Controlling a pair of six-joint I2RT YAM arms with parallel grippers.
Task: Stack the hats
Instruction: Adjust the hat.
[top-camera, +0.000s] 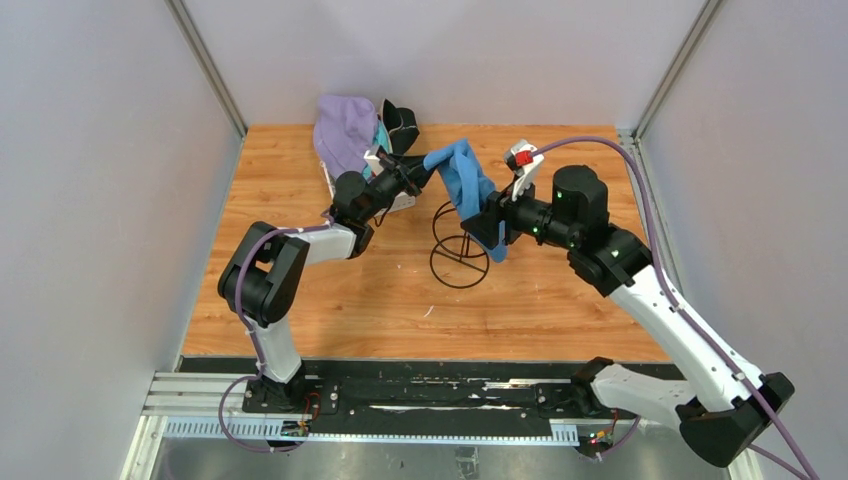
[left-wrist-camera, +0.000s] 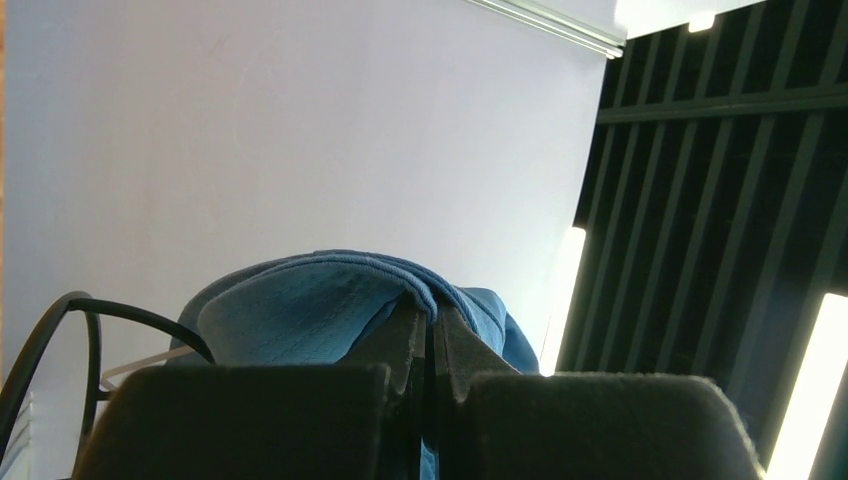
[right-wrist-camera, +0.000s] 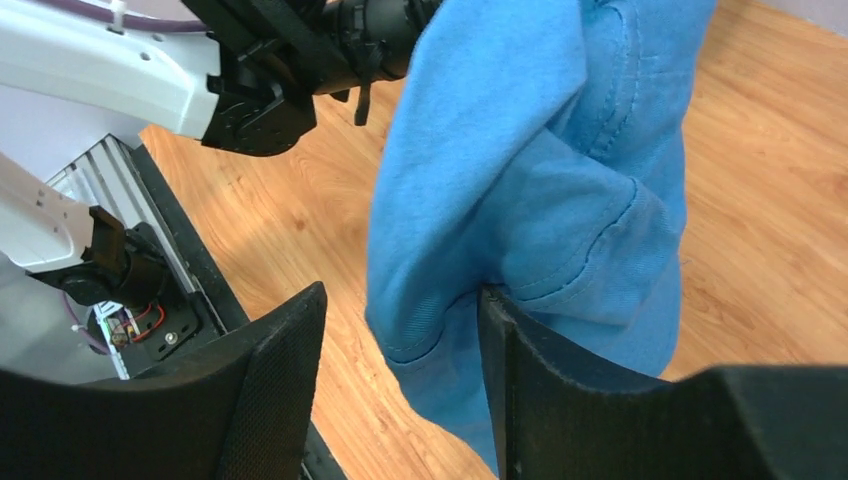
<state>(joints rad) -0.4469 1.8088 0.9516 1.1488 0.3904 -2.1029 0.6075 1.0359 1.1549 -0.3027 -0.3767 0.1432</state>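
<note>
A blue hat (top-camera: 465, 180) hangs stretched in the air between my two grippers, above the black wire stand (top-camera: 458, 262). My left gripper (top-camera: 418, 172) is shut on its brim, which folds over the pinched fingertips of the left gripper (left-wrist-camera: 432, 310) in the left wrist view, with the blue hat (left-wrist-camera: 300, 310) spreading to the left. My right gripper (top-camera: 487, 225) is at the lower end of the hat. It is open, and a fold of the blue hat (right-wrist-camera: 540, 150) hangs inside the right gripper (right-wrist-camera: 402, 290), touching only the right finger (right-wrist-camera: 520, 370). A lavender hat (top-camera: 343, 130), a black hat (top-camera: 402, 122) and a strip of a teal hat (top-camera: 379, 138) are piled at the back.
A white basket (top-camera: 404, 202) shows partly under the pile, behind the left arm. Part of the wire stand (left-wrist-camera: 60, 320) curves at the left of the left wrist view. Grey walls close in the wooden table (top-camera: 540, 310) on three sides.
</note>
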